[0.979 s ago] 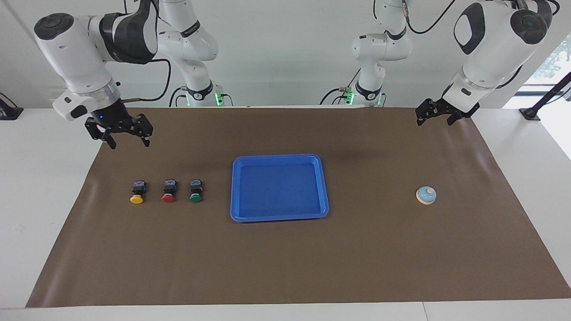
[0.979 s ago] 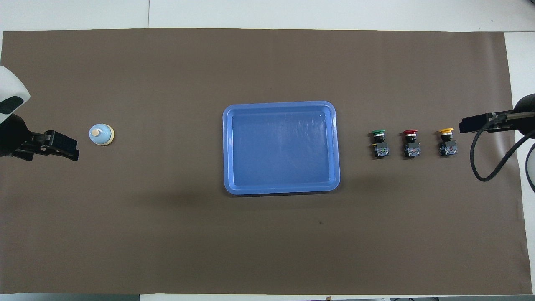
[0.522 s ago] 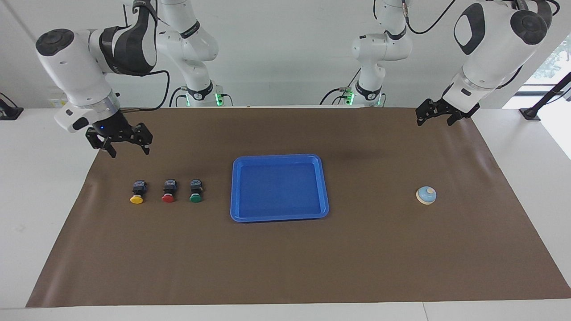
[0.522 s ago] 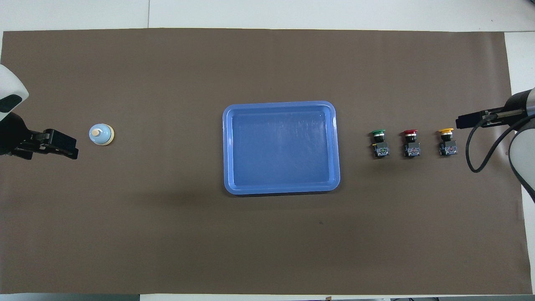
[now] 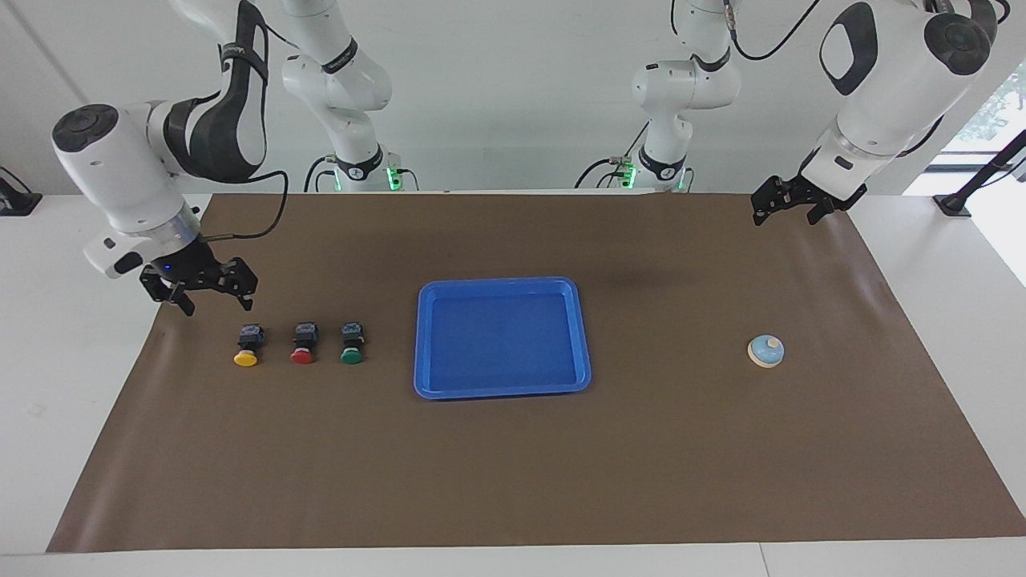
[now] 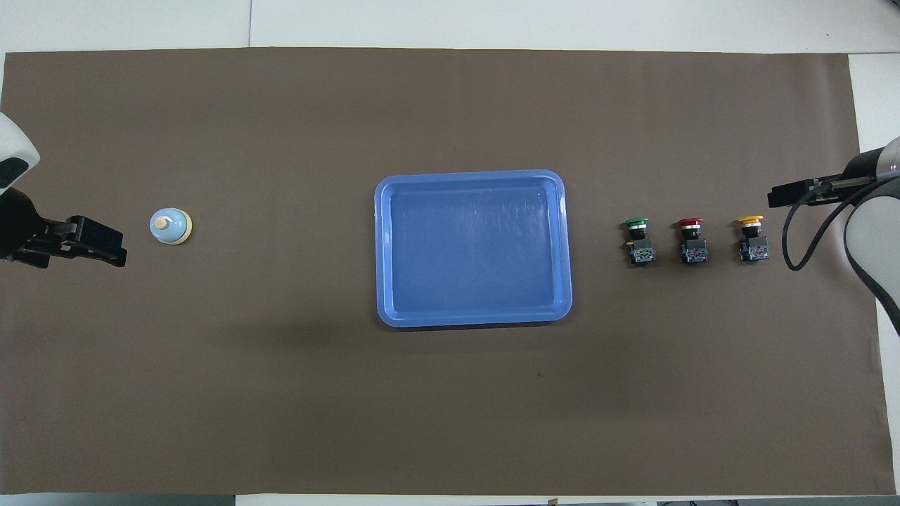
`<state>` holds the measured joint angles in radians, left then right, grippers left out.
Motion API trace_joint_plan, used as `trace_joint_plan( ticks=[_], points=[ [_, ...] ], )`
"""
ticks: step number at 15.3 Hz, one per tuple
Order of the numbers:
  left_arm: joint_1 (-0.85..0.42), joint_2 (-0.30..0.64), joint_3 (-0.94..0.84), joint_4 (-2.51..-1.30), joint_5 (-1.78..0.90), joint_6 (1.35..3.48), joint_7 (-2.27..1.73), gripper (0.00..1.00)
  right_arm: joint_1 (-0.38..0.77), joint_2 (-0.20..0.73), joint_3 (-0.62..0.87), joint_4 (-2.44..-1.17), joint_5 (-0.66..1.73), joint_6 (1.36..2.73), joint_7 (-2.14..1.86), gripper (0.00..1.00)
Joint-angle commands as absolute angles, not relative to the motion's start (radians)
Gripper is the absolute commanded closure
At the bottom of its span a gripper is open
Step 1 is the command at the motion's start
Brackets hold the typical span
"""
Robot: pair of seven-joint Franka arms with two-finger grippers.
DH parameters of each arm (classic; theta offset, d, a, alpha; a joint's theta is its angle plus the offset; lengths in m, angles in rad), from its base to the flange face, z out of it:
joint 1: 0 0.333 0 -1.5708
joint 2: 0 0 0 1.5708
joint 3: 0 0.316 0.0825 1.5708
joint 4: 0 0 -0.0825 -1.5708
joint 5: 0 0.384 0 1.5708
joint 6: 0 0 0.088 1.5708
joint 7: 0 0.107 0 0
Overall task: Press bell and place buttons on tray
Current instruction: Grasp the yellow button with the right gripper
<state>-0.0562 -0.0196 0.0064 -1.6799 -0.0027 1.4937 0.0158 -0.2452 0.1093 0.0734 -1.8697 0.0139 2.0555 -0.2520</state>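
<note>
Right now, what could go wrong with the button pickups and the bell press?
1. The yellow button, red button and green button lie close together in a row; the open right gripper, hanging near the yellow one, could knock its neighbour.
2. The bell is small and loose on the mat; an off-centre press by the left gripper may slide it.

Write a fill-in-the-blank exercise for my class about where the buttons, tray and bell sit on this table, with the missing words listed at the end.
1. The button nearest the blue tray has a ____ cap.
2. The red button sits between the green button and the ____ button.
3. The number of buttons lying in the tray is ____.
4. The bell stands toward the ____ arm's end of the table.

Missing words: green; yellow; zero; left
</note>
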Motion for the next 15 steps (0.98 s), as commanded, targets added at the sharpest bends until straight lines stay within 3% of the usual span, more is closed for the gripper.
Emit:
trace_joint_plan(
  ticks=[1, 7, 15],
  points=[
    [-0.044, -0.025, 0.002, -1.671, -0.012, 1.482, 0.006, 0.00, -0.258, 0.123, 0.084, -1.887, 0.032, 2.103, -0.282, 0.00],
    [-0.044, -0.025, 0.002, -1.671, -0.012, 1.482, 0.006, 0.00, -0.242, 0.159, 0.084, -1.977, 0.032, 2.290, -0.281, 0.00],
    [-0.044, -0.025, 0.002, -1.671, -0.012, 1.482, 0.006, 0.00, -0.287, 0.244, 0.084, -1.980, 0.032, 2.289, -0.328, 0.00]
  ],
)
